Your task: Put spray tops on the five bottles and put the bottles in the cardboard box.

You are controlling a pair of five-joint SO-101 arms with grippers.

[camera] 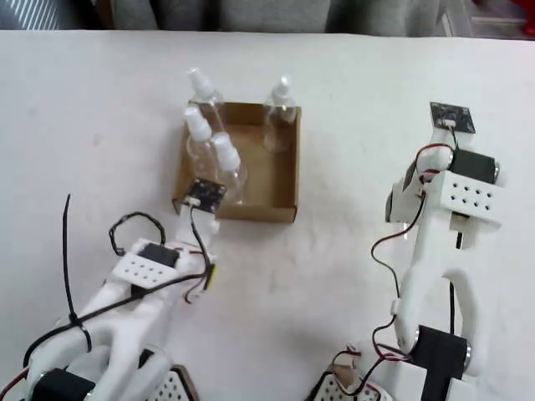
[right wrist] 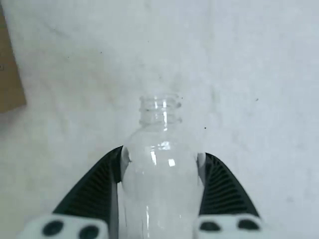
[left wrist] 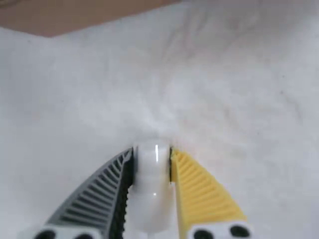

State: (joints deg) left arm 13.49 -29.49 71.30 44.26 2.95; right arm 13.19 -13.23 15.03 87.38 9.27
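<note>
L gripper clamped on white spray top, at near-left corner of cardboard box. R gripper pinches clear bottle w/ bare open neck, well right of box over table. Four topped bottles upright at box: three on left side, one far-right corner.

The high camera looked down over the tabletop. Wrist cameras sat close behind their fingers; all caught the box.
</note>
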